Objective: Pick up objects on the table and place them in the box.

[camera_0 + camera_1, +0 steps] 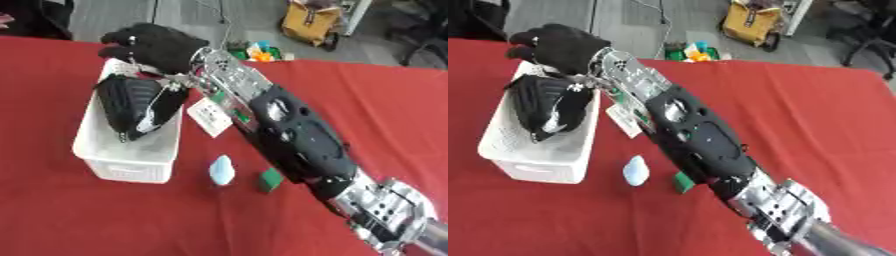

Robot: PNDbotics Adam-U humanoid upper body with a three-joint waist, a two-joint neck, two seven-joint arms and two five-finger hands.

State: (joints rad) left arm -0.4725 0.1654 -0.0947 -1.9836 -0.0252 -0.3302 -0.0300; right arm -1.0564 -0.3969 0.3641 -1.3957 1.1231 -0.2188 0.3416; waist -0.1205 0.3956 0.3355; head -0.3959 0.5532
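My right arm runs from the lower right up to the white basket (127,167) at the left. Its black hand (157,45) hovers over the basket's far end with fingers curled. A black pouch with white markings (131,105) hangs tilted under the hand; its top is in the fingers and its lower part is inside the basket. On the red cloth in front of the basket lie a light blue object (221,170) and a small green block (269,180), both beside my forearm. A white card (208,116) shows between the basket and the arm.
Red cloth (815,125) covers the table, with open room to the right of my arm and along the front edge. Beyond the far edge, small colourful items (261,51) lie near the table and a yellow bag (308,21) stands on the floor.
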